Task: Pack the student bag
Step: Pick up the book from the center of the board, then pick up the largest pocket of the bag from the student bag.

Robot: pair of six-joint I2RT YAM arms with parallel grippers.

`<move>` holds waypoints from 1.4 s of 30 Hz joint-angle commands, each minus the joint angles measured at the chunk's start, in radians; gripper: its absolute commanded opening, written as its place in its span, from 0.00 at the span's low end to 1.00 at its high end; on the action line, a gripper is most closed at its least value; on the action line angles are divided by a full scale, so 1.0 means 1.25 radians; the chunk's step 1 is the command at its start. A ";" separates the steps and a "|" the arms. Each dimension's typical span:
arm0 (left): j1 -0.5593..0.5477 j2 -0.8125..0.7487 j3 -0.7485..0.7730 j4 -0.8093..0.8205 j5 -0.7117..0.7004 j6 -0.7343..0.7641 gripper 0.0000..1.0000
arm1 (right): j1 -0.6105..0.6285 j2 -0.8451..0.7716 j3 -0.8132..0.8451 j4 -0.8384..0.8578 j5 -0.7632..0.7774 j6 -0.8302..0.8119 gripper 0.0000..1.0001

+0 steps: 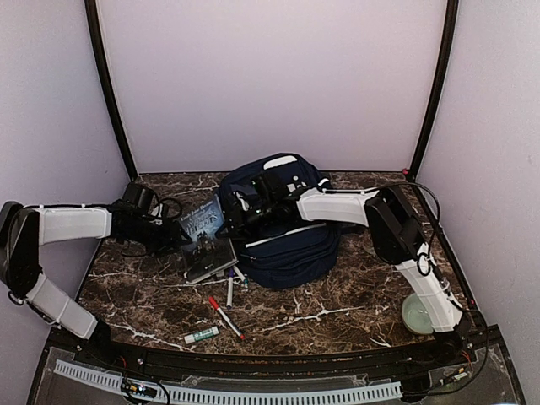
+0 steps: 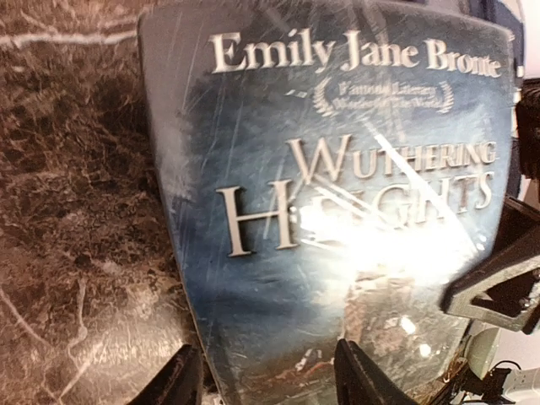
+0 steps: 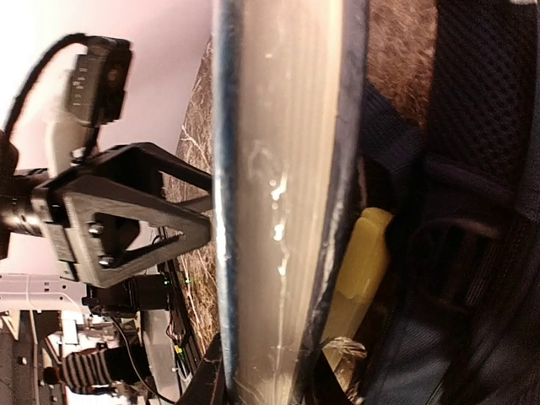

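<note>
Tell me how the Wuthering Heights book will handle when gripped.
The book is likely fairly stiff: its page edge looks thick and straight in the right wrist view. Its glossy cover, showing strong glare, may slip between the right fingers.

navy student bag (image 1: 291, 253), slumped, centre

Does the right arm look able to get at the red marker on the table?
Probably yes, once it is free. The red marker lies uncovered on the table in front of the student bag, but the right gripper is now occupied at the book.
</note>
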 commanded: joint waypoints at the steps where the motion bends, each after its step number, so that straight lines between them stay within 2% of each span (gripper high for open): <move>1: -0.007 -0.163 0.045 -0.098 -0.051 0.062 0.57 | -0.012 -0.168 0.002 0.042 -0.009 -0.102 0.00; 7: -0.006 -0.290 0.156 -0.187 -0.069 0.151 0.62 | -0.086 -0.328 -0.112 0.027 -0.001 -0.192 0.00; 10: -0.007 -0.294 0.219 -0.216 -0.050 0.191 0.63 | -0.131 -0.416 -0.188 0.028 -0.007 -0.232 0.00; 15: -0.043 -0.271 0.312 -0.193 -0.010 0.213 0.63 | -0.224 -0.587 -0.304 0.015 -0.018 -0.324 0.00; 21: -0.183 -0.191 0.425 -0.193 -0.047 0.257 0.62 | -0.351 -0.754 -0.379 -0.075 -0.056 -0.423 0.00; 29: -0.383 -0.037 0.520 -0.178 -0.114 0.348 0.52 | -0.485 -0.957 -0.518 -0.196 -0.056 -0.547 0.00; 35: -0.481 0.080 0.532 -0.133 -0.135 0.441 0.46 | -0.554 -1.014 -0.572 -0.309 -0.051 -0.661 0.00; 42: -0.531 0.212 0.541 -0.111 -0.173 0.536 0.38 | -0.620 -0.975 -0.584 -0.328 -0.109 -0.671 0.00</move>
